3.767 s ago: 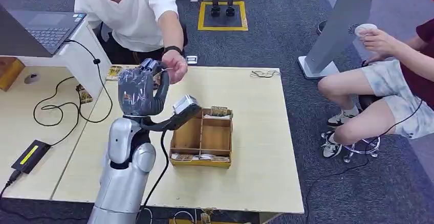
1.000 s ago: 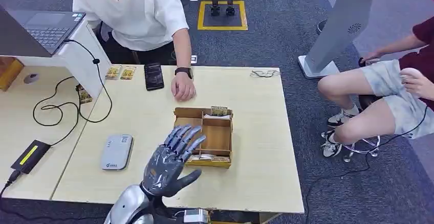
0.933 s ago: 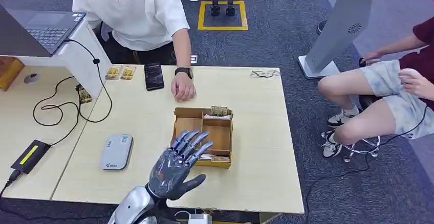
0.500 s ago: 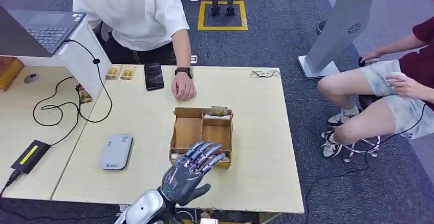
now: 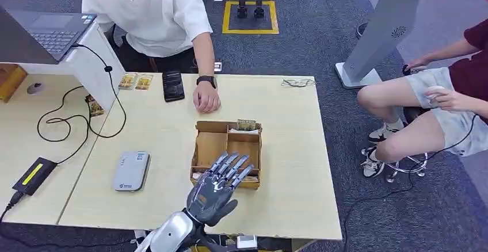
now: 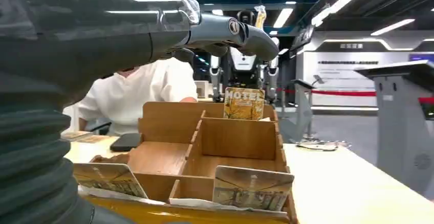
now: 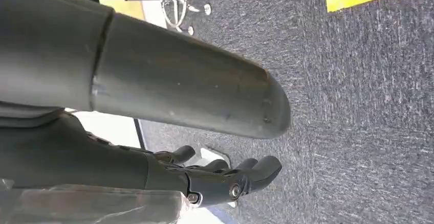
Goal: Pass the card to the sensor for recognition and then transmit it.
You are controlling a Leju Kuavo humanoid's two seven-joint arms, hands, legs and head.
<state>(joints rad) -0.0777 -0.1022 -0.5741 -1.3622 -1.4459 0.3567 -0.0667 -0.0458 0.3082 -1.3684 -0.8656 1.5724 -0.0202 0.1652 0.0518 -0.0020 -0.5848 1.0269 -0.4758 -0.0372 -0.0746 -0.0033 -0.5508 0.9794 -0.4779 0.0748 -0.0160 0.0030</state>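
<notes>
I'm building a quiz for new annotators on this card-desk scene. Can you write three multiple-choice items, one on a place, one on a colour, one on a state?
1. Where does the grey card reader lie?
A. inside the wooden box
B. on the table, to the left of the wooden box
C. on the laptop

2. What colour is the phone near the person's hand?
A. black
B. white
C. yellow

3. How is the left hand?
A. gripping a card
B. resting flat on the reader
C. empty, fingers spread over the box's near edge

Answers: 1 B, the reader lies on bare tabletop. 2 A, its face is dark. 3 C, nothing sits between the spread fingers.
</notes>
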